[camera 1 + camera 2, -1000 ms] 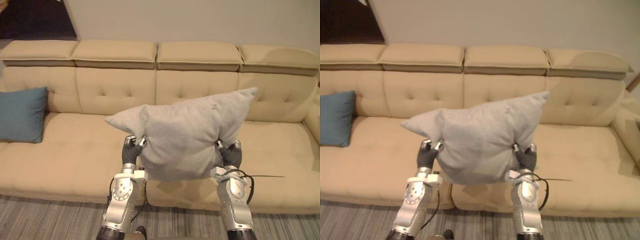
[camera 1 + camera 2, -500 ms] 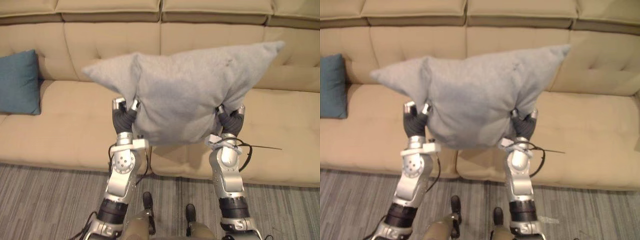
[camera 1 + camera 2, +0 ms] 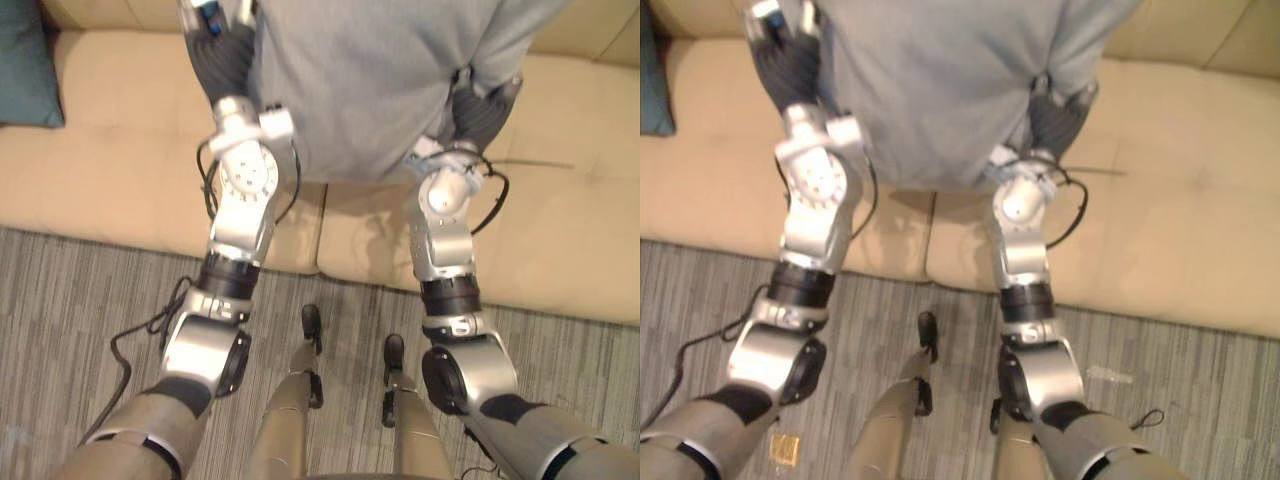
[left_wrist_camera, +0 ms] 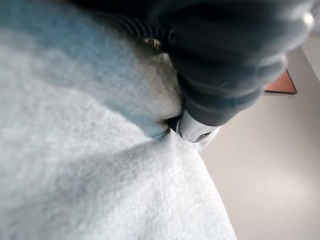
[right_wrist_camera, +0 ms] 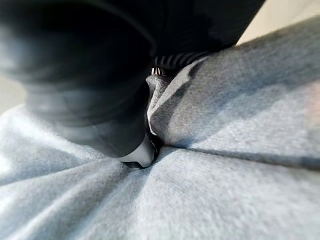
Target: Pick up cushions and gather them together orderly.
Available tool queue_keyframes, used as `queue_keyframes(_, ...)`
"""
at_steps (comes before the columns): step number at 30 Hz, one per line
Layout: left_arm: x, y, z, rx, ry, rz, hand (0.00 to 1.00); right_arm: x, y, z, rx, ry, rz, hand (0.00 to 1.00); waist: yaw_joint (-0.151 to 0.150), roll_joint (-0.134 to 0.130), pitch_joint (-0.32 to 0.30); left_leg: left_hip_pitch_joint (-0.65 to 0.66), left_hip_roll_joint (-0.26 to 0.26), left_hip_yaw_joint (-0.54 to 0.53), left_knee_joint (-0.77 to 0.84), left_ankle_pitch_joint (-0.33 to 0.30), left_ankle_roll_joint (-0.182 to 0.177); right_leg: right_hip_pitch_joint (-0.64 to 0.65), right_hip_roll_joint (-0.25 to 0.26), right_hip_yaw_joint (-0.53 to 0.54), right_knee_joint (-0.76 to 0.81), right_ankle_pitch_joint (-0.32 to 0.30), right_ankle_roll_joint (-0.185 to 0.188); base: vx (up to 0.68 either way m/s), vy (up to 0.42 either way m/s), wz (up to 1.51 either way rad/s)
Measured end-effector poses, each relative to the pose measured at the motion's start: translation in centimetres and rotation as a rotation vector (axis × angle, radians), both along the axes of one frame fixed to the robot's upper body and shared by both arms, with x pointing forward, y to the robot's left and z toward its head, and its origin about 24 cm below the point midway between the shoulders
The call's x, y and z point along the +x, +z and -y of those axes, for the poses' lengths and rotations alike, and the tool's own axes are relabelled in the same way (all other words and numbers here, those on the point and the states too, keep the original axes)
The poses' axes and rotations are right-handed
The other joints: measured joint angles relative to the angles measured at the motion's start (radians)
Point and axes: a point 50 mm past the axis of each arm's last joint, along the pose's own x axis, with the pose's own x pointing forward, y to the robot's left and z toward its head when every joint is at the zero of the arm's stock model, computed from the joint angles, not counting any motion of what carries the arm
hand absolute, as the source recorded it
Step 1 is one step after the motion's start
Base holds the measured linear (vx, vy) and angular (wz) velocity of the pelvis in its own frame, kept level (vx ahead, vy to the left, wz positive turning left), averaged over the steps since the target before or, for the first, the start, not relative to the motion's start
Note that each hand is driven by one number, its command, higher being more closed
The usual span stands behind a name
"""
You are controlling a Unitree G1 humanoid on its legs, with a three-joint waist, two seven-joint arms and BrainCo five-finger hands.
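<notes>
A large grey cushion [image 3: 370,80] hangs in the air over the front of the beige sofa [image 3: 100,170], held between my two hands. My left hand [image 3: 225,60] grips its left side, with cloth bunched against the dark cover [image 4: 225,60]. On the other side my right hand [image 3: 485,110] digs in, the grey cushion [image 5: 225,190] folding around its fingers. The cushion's upper part runs out of the eye views. A teal cushion [image 3: 20,60] leans at the sofa's far left end.
Grey striped carpet [image 3: 80,300] runs along the sofa's front edge below the arms. A small yellowish scrap [image 3: 785,447] and a white scrap [image 3: 1108,374] lie on the carpet. The sofa seat [image 3: 1200,200] stretches out to the right.
The camera has tipped down, so most of the sofa back has left the picture and the carpet shows. Both hands keep their hold on the grey cushion.
</notes>
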Motion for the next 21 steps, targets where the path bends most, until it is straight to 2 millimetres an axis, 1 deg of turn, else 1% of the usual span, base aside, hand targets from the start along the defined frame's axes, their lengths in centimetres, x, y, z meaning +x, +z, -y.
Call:
queue_keyframes(2, 0.2, 1.1, -0.1, -0.019, 0.005, 0.005, 1.0, 0.3, 1.5, 0.1, -0.017, -0.014, 0.011, 1.0, 0.001, -0.002, 0.005, -0.036, 0.006, -0.003, -0.001, 0.007, -0.005, -0.033, 0.005, -0.007, 0.002, 0.0, 0.0, 0.03, 0.003, 0.02)
queue_keyframes(3, 0.4, 1.3, -0.2, -0.028, 0.009, -0.001, 1.0, 0.4, 2.1, 0.0, -0.026, -0.019, 0.011, 1.0, 0.001, -0.002, 0.009, -0.048, 0.011, -0.007, -0.001, 0.007, -0.006, -0.044, 0.009, -0.012, 0.002, 0.0, 0.0, 0.04, -0.009, 0.01)
queue_keyframes(6, 1.0, 0.9, -0.6, -0.043, 0.023, -0.038, 1.0, 0.8, 2.6, 0.0, -0.055, -0.045, -0.011, 1.0, 0.001, -0.003, 0.017, -0.063, 0.019, -0.006, -0.001, 0.013, -0.014, -0.062, 0.014, -0.02, 0.015, 0.0, 0.0, 0.04, -0.021, 0.02)
queue_keyframes(7, 1.3, 0.7, -0.7, -0.054, 0.031, -0.057, 0.0, 0.8, 2.8, -0.1, -0.061, -0.049, -0.011, 0.0, 0.001, -0.003, 0.017, -0.072, 0.024, -0.006, -0.001, 0.013, -0.014, -0.077, 0.018, -0.027, 0.03, 0.0, 0.0, 0.03, -0.03, -0.03)
queue_keyframes(9, 1.7, 0.4, -1.0, -0.088, 0.032, -0.083, 0.0, 0.8, 2.9, 0.1, -0.054, -0.062, -0.01, 0.0, -0.002, -0.005, 0.02, -0.093, 0.033, -0.006, -0.001, 0.013, -0.014, -0.108, 0.025, -0.036, 0.053, 0.0, 0.0, 0.03, -0.036, -0.02)
queue_keyframes(13, 2.3, -0.4, -1.4, -0.12, 0.034, -0.129, 0.0, 1.4, 2.2, 0.4, -0.049, -0.076, -0.06, 0.0, -0.007, -0.006, 0.021, -0.109, 0.041, 0.016, -0.001, 0.013, -0.014, -0.143, 0.028, -0.043, 0.084, 0.0, 0.001, 0.02, -0.037, -0.05)
queue_keyframes(16, 2.3, -0.1, -1.6, -0.128, 0.027, -0.124, 0.0, 1.3, 2.5, 0.6, -0.047, -0.081, -0.043, 0.0, -0.012, -0.007, 0.021, -0.106, 0.046, 0.025, 0.0, 0.013, -0.014, -0.147, 0.03, -0.05, 0.1, -0.001, 0.001, 0.02, -0.042, -0.02)
queue_keyframes(18, 2.5, 0.1, -2.3, -0.13, 0.043, -0.128, 0.0, 0.8, 3.1, 1.4, -0.02, -0.094, -0.004, 0.0, -0.018, -0.007, 0.021, -0.105, 0.047, 0.032, 0.0, 0.013, -0.014, -0.175, 0.03, -0.052, 0.158, -0.005, 0.006, 0.01, -0.046, 0.04)
queue_keyframes(19, 2.5, 0.1, -2.4, -0.129, 0.045, -0.128, 0.0, 0.8, 3.2, 1.6, -0.017, -0.097, 0.001, 0.0, -0.02, -0.008, 0.022, -0.105, 0.047, 0.032, 0.0, 0.013, -0.014, -0.179, 0.03, -0.052, 0.165, -0.005, 0.006, 0.01, -0.042, 0.04)
queue_keyframes(21, 2.5, 0.0, -3.3, -0.123, 0.059, -0.13, 0.0, 0.6, 3.5, 2.6, -0.002, -0.11, 0.016, 0.0, -0.026, -0.014, 0.025, -0.105, 0.049, 0.032, 0.001, 0.013, -0.014, -0.195, 0.03, -0.056, 0.197, -0.005, 0.006, 0.0, -0.041, 0.03)
